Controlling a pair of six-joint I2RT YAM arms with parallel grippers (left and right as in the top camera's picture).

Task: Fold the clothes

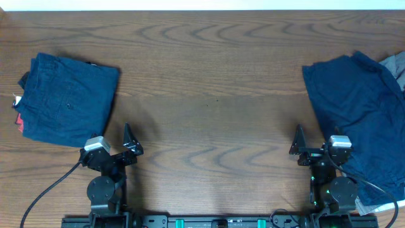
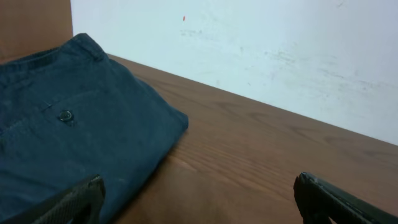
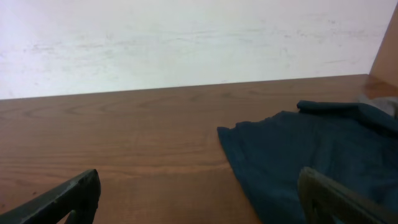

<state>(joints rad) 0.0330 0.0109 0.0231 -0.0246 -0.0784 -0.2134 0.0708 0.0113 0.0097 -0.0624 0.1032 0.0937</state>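
Observation:
A folded navy garment (image 1: 69,98) lies at the table's left, its small buttoned pocket showing in the left wrist view (image 2: 74,130). A loose, spread navy garment (image 1: 364,120) lies at the right; its near edge shows in the right wrist view (image 3: 311,155). My left gripper (image 1: 130,142) is open and empty, raised near the front edge, just right of the folded garment; its fingertips frame bare wood (image 2: 199,199). My right gripper (image 1: 297,144) is open and empty, just left of the loose garment (image 3: 199,196).
A grey cloth (image 1: 395,63) peeks from under the loose garment at the far right. A red and white label (image 1: 19,117) shows at the folded garment's left edge. A white wall (image 2: 249,43) backs the brown wooden table (image 1: 209,95). Cables run from both grippers.

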